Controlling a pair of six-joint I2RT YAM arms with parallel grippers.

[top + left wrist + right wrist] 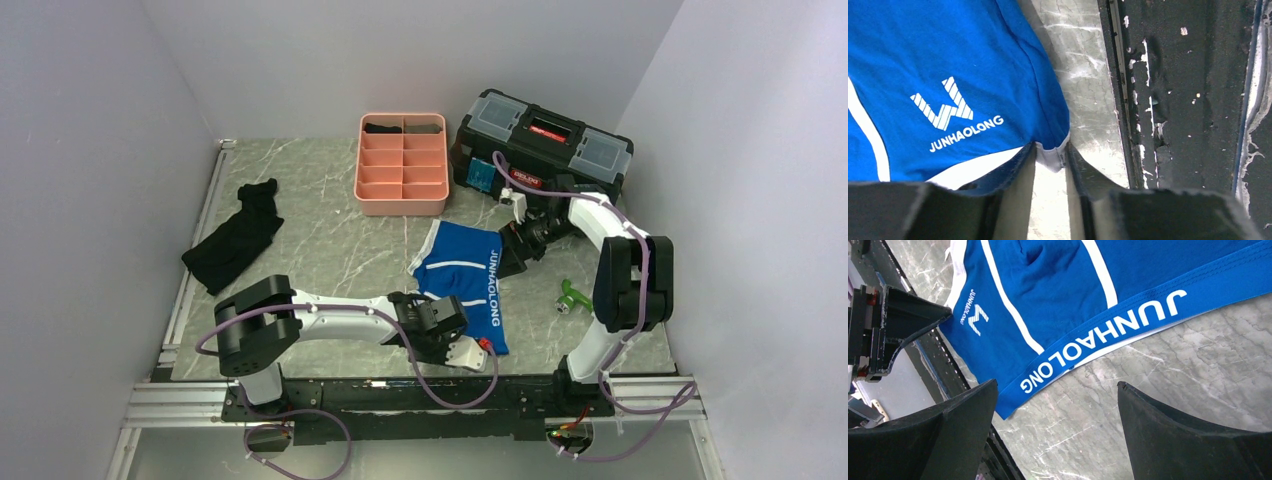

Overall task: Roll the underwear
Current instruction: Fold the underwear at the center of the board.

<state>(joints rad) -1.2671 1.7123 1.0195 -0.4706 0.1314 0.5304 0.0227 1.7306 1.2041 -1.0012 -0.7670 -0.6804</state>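
Observation:
The bright-blue underwear [462, 270] lies flat on the marble table, its waistband printed JUNHAOLONG on the right side. My left gripper [447, 318] sits low at the garment's near-left leg. In the left wrist view the white hem corner of the underwear [948, 65] lies between the closing jaws of that gripper [1050, 160]. My right gripper [515, 255] hovers at the waistband's far end. In the right wrist view it [1058, 390] stands wide open over bare table, just beside the waistband of the underwear [1058, 285].
A pink compartment tray [402, 190] with dark rolls [383, 127] in its back cells stands behind. A black toolbox [545, 145] is at back right, a black garment [235, 240] at left, a small green object [572, 297] at right. The black rail [1188, 100] borders the near edge.

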